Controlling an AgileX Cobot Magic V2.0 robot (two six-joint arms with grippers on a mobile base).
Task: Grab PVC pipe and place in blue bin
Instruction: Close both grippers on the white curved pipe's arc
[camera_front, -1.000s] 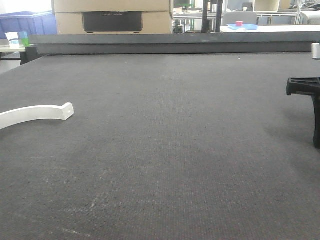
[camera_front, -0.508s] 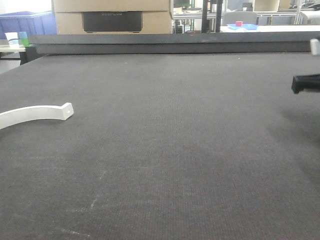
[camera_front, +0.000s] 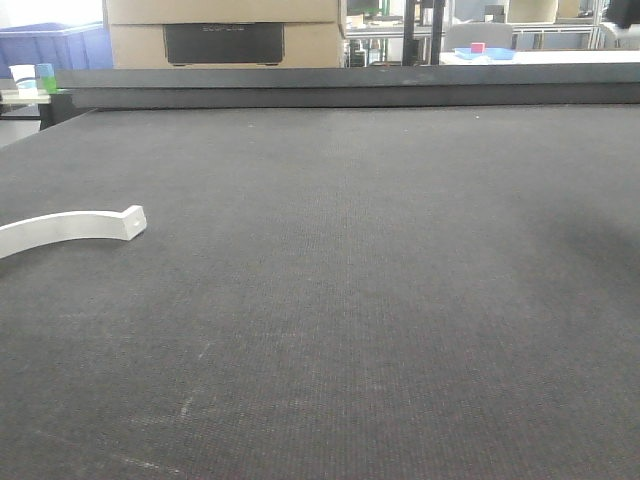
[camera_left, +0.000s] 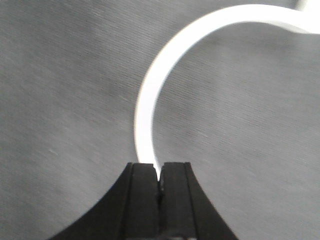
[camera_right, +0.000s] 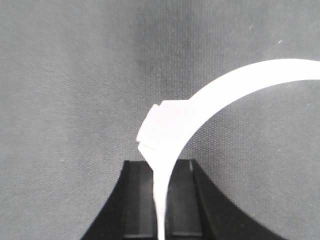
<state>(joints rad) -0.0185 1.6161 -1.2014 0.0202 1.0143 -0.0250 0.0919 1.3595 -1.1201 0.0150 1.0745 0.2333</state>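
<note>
One grip on show. Left gripper (camera_left: 159, 172): fingers (camera_left: 142, 200) shut on nothing above the plain tip of the PVC pipe (camera_left: 150, 100), arcing up and right over the dark mat (camera_left: 60, 100). From the front, seen low at the mat's left edge, blocky end pointing right, well apart from the blue bin (camera_front: 60, 45) far behind. Right gripper (camera_right: 161, 200): fingers (camera_right: 137, 200) pinching a second white pipe (camera_right: 170, 125) just below its blocky fitting.

table (camera_front: 380, 250): dark grey mat | on it: PVC pipe (camera_front: 70, 228), far left, seemingly flat
</note>
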